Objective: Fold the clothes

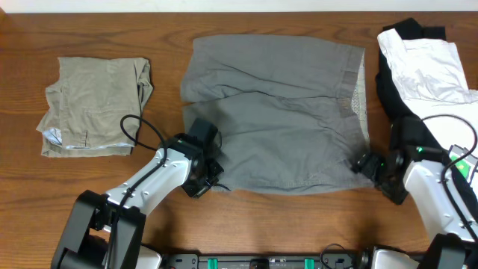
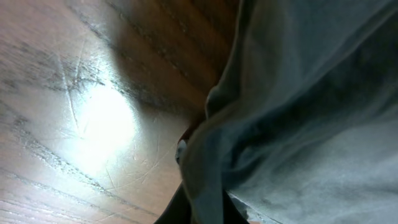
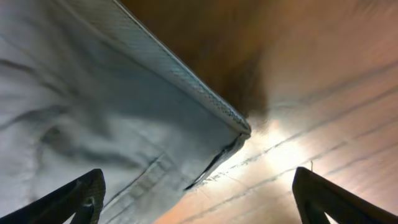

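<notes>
creased grey woven shorts (image 1: 276,112), grained wooden table (image 1: 299,224)

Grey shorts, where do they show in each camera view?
Overhead: grey shorts spread flat, centre of frame.
Left wrist: grey shorts fill the right side.
Right wrist: grey shorts fill the left, corner at centre.
Shared landmark: wooden table, bare beside the fabric in all.

Twin arms, white shells, black joints.
Left arm (image 1: 146,181): looped black cable (image 1: 140,124). Right arm (image 1: 427,181): green light (image 1: 420,150). Right hand (image 1: 367,166): black.
</notes>
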Controlling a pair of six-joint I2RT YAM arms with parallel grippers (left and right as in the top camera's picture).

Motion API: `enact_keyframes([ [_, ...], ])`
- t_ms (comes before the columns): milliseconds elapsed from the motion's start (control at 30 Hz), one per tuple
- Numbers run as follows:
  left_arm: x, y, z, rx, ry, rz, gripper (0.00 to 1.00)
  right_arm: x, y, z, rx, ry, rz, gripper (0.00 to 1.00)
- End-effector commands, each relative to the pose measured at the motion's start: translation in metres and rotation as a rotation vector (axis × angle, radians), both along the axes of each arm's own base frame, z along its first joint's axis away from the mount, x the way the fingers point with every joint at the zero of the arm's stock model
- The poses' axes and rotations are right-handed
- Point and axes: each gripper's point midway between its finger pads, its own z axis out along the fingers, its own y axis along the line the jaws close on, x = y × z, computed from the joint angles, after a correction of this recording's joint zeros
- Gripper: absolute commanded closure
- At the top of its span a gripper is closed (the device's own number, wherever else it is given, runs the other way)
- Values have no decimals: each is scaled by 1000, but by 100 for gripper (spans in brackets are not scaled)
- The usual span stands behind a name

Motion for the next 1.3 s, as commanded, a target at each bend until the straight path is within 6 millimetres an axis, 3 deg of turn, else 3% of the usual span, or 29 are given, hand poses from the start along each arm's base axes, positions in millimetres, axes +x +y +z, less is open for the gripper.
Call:
enact_keyframes([
  [0,-2,10,-2,42,-3,-20,94,-13,4,-17,41,14,-101,7],
  [67,-3,10,-2,44,1,-20,94,-16,5,-24,42,6,-115,9],
  [200,-6,11,-2,49,12,-20,94,-15,5,-34,38,-25,-114,27],
  [400,-12,14,-2,60,34,-49,94,4,1,-34,25,-114,-112,62],
  [533,-12,15,-2,59,29,-73,94,10,0,-33,22,-140,-111,99],
  [700,-7,14,0,62,8,-113,94,8,4,-29,37,-142,-96,99],
  [800,1,11,10,49,-37,-190,94,13,8,-12,55,-187,-54,99],
  [1033,11,18,55,66,-200,-226,94,17,6,60,19,-312,-7,99],
  [1267,7,29,118,52,-447,-247,94,3,0,123,-54,-417,-20,99],
])
